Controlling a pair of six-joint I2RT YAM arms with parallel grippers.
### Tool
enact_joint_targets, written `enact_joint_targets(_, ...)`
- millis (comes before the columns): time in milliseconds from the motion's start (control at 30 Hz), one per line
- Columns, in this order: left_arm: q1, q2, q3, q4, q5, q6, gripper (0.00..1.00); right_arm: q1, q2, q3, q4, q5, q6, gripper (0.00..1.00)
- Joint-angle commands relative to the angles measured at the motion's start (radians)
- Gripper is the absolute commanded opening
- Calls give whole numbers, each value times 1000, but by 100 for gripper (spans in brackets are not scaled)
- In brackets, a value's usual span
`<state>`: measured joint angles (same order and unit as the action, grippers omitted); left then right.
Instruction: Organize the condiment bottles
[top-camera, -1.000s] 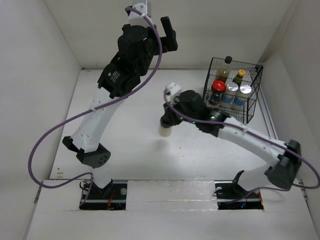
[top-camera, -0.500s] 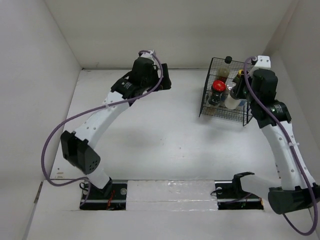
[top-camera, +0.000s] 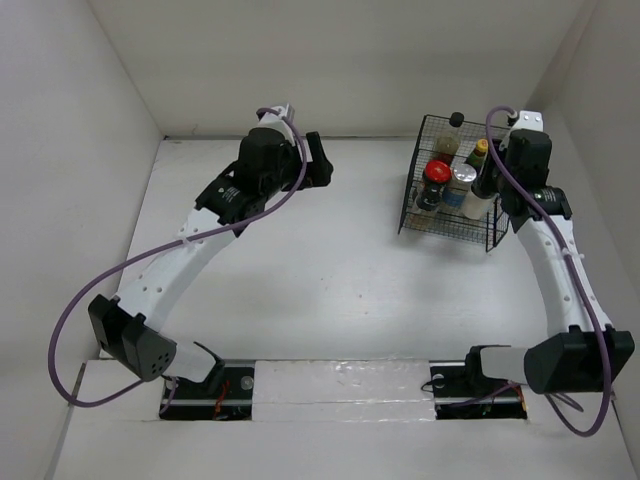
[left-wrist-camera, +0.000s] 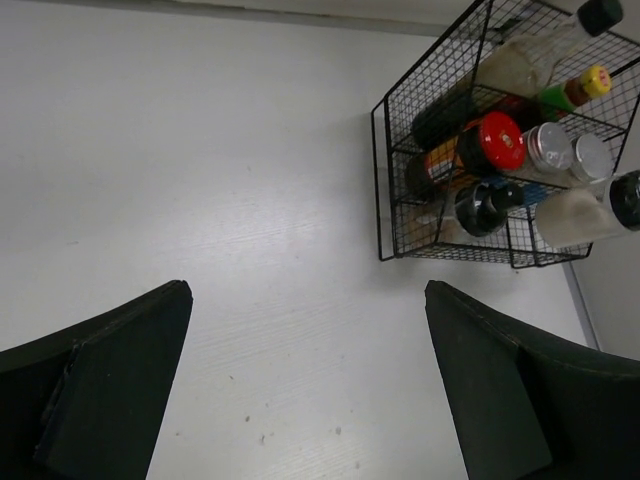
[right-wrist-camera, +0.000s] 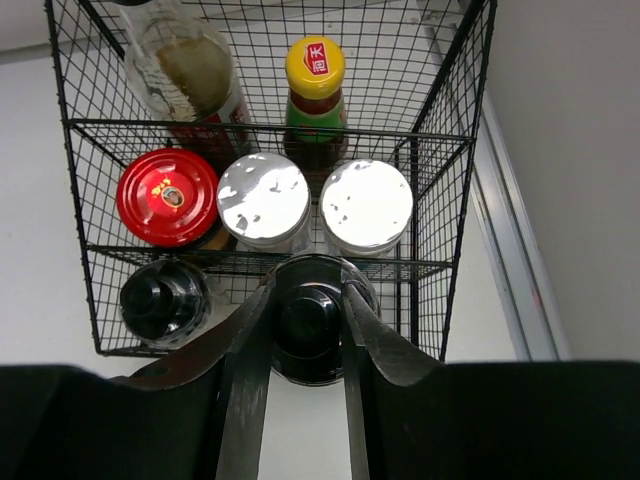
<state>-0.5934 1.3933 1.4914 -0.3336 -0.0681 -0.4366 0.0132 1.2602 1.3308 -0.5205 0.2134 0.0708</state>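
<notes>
Right wrist view shows the right tool (right-wrist-camera: 307, 296) clamped on the lid of the black-capped jar (right-wrist-camera: 308, 328) at the near right corner of the wire basket (right-wrist-camera: 420, 127); rigid, smooth and probably light, it is best held there, while the left tool (left-wrist-camera: 305, 300) gapes empty.

Obs: blk wire basket (right-wrist-camera: 250, 125) sits under and ahead of right gripper (right-wrist-camera: 308, 300), which is over the row nearest its own wrist. Basket is rect. with an open top and thin grid walls; cross-wires split it into rows. From left gripper (left-wrist-camera: 307, 290), basket is well ahead and to the right, apart from it. White table (top-camera: 300, 270) lies under both grippers, matte. Few small dark specks (left-wrist-camera: 262, 437) on it below left gripper. Pale raised strip (right-wrist-camera: 500, 220) runs along table edge, right of right gripper, just beside basket. White back wall (top-camera: 350, 60) is beyond both grippers. White side wall (right-wrist-camera: 570, 150) is close on right gripper's right.
</notes>
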Motion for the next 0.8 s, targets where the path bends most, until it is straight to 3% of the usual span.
enact_joint_targets(0, 3, -16, -22, 28, 2, 22, 99, -12, 16, -14, 184, -9, -23, 14)
enact_joint_targets(433, 3, -16, -54, 19, -36, 32, 99, -12, 79, -185, 264, -20, 6, 14)
enact_joint_targets(500, 3, -16, -54, 19, -36, 32, 99, -12, 79, -218, 264, -20, 15, 18)
enact_joint_targets(567, 3, -16, -54, 19, -36, 32, 99, -12, 79, -240, 264, -20, 15, 28)
enact_joint_targets(600, 3, -16, -54, 19, -36, 32, 99, -12, 79, -249, 264, -20, 15, 41)
enact_joint_targets(700, 3, -16, -54, 9, -36, 32, 99, -21, 56, -249, 243, -20, 24, 65)
enact_joint_targets(733, 3, -16, -54, 8, -36, 32, 99, -21, 36, -240, 234, -20, 24, 81)
enact_joint_targets(767, 3, -16, -54, 8, -36, 32, 99, -21, 25, -229, 225, -20, 24, 88)
